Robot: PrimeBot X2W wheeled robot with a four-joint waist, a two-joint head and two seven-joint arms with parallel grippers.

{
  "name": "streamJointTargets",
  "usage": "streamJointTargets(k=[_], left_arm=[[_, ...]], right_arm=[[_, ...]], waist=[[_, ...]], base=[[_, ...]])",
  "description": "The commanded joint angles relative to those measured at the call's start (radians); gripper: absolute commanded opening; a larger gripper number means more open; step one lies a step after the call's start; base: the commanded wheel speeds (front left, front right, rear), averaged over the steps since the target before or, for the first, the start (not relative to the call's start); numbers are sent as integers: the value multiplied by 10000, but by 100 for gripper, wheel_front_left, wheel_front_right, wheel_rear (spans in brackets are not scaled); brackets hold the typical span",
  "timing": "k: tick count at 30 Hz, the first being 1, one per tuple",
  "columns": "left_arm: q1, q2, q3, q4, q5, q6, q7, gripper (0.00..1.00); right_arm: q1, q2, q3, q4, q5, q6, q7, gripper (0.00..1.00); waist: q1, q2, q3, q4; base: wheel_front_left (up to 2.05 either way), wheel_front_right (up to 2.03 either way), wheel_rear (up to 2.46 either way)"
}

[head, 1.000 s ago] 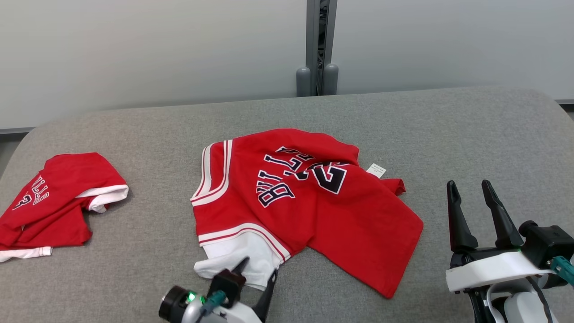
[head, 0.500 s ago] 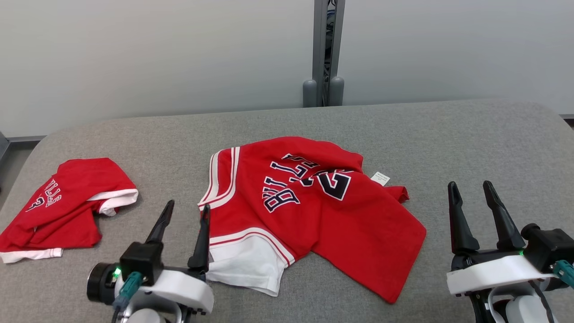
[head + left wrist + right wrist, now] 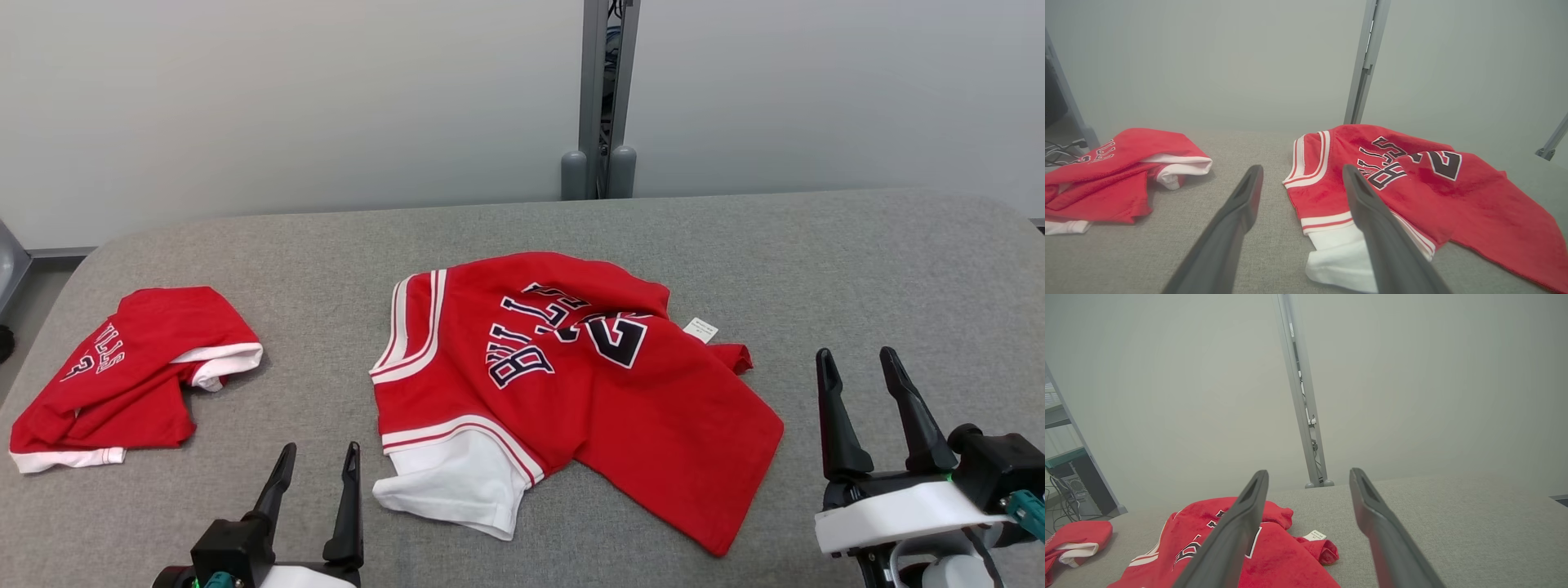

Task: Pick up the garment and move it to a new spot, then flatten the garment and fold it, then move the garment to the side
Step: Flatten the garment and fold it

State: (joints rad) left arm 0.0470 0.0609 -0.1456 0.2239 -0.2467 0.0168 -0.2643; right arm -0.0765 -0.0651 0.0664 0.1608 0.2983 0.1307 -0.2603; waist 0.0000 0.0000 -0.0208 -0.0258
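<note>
The left gripper (image 3: pixel 321 449) and right gripper (image 3: pixel 855 354) hover over the near edge of the gray table (image 3: pixel 857 261), fingers spread and empty. Just beyond, the red garment (image 3: pixel 571 384) lies rumpled at mid-table. A second red shirt (image 3: pixel 131 367) lies well apart to its left.

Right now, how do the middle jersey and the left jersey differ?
The middle jersey lies spread wide; the left jersey is bunched into a smaller heap. The middle jersey shows large lettering, the left jersey small lettering. Shared: both are red with white trim and rest on the grey table.
</note>
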Motion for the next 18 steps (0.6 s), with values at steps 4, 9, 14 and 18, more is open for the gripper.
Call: streamJointTargets(k=[4,9,14,18], left_arm=[[-153,-46,292,196,25,-303,-7,100],[-239,-79,225,1178,-258,-644,-9,100],[-468,-81,8,2096,-485,-849,-9,100],[-752,-82,-102,2683,-726,-964,-9,100]], right_arm=[[-21,-50,24,4,-61,2,-65,100],[52,-55,128,68,-20,2,-65,100],[25,-60,186,92,-8,2,-66,100],[-56,-62,227,104,11,2,-66,100]], waist=[[0,0,21,6],[0,0,128,-100],[0,0,245,-237],[0,0,357,-380]], base=[[0,0,0],[0,0,0],[0,0,0],[0,0,0]])
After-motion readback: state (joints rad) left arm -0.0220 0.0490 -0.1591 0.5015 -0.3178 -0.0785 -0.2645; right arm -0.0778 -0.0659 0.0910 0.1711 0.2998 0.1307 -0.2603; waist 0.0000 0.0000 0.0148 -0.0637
